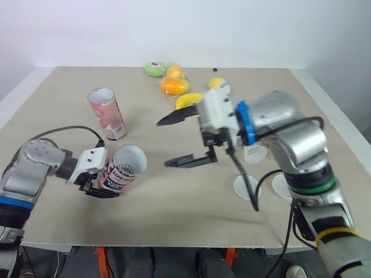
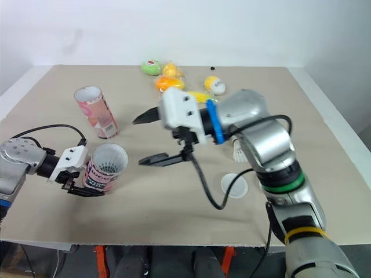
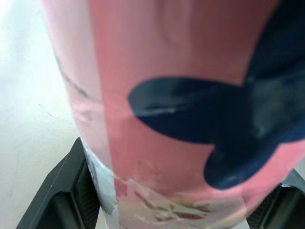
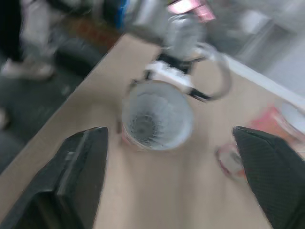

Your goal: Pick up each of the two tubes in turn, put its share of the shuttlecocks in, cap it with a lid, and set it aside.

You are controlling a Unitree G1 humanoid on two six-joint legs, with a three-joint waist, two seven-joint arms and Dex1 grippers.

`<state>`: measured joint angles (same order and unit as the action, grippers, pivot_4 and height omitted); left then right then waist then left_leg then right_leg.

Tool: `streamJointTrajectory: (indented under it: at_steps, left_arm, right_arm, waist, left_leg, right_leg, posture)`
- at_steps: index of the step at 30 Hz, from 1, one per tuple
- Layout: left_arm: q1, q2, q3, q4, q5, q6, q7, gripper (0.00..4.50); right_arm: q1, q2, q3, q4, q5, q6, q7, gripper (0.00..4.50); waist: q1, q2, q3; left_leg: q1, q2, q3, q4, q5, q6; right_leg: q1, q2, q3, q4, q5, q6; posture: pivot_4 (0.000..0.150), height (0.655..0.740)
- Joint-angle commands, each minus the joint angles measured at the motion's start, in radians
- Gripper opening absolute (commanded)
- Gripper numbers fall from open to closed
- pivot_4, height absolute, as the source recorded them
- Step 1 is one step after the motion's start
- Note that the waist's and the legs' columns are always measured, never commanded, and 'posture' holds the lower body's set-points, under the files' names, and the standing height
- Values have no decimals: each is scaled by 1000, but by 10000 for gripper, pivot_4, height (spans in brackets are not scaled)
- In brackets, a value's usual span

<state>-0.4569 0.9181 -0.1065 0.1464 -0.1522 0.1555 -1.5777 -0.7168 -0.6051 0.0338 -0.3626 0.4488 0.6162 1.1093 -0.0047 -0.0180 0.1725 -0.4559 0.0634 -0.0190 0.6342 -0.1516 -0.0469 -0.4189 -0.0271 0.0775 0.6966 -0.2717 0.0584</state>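
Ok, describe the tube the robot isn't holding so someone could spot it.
On the tan tabletop, look at the robot's left side. The pink cardboard tube stands upright alone, its open end up; the other pink tube leans in the left end effector.

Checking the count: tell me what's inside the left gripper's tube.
The tube shows a pale inner wall and the white feathers of a shuttlecock inside.
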Motion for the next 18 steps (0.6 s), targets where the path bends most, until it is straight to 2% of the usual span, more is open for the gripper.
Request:
streamJointTrajectory:
  at_steps: [1, 4, 6, 7, 10, 18]
  left_arm:
    - [28, -5, -49, -5, 1, 3, -19, 33455]
    - [30, -7, -57, 1, -1, -1, -25, 33455]
    - [20, -13, -68, 13, 1, -7, -33, 33455]
    - [10, -15, -77, 22, 3, -13, -35, 33455]
    - [-26, -28, -98, 52, 6, -26, -37, 33455]
    - [-48, -51, -113, 59, -20, -13, -37, 33455]
  right_arm:
    - [240, -41, -241, -139, 40, 111, -151, 42992]
    - [502, -35, -383, -254, 53, 168, -244, 42992]
    - [613, -29, -423, -307, 65, 185, -282, 42992]
    - [644, -23, -426, -319, 66, 192, -306, 42992]
    - [676, -12, -396, -320, 44, 201, -383, 42992]
    - [618, 24, -335, -178, -41, 240, -595, 42992]
  waist:
    - [8, -2, -1]
    - [11, 3, -2]
    - [9, 9, -4]
    - [9, 11, -4]
    - [7, 11, -5]
    - [9, 8, -5]
  left_leg:
    - [0, 0, 0, 0, -1, -1]
    - [0, 0, 1, 0, -4, 0]
    - [0, 0, 1, -1, -5, 2]
    - [1, 0, 1, -1, -6, 2]
    - [5, 0, 1, 0, -6, 2]
    - [10, -1, 3, 4, -5, 4]
  right_leg:
    - [1, 0, 0, 0, 0, 0]
    - [0, 0, 0, 0, 0, 0]
    - [0, 0, 1, 1, -2, 0]
    - [0, 1, 1, 1, -5, 5]
    - [2, 2, 2, 2, -7, 1]
    - [11, 1, 6, -6, -6, 1]
  posture:
    - [1500, 6917]
    - [1500, 6917]
    - [1500, 6917]
    - [1500, 6917]
    - [1500, 6917]
    - [1500, 6917]
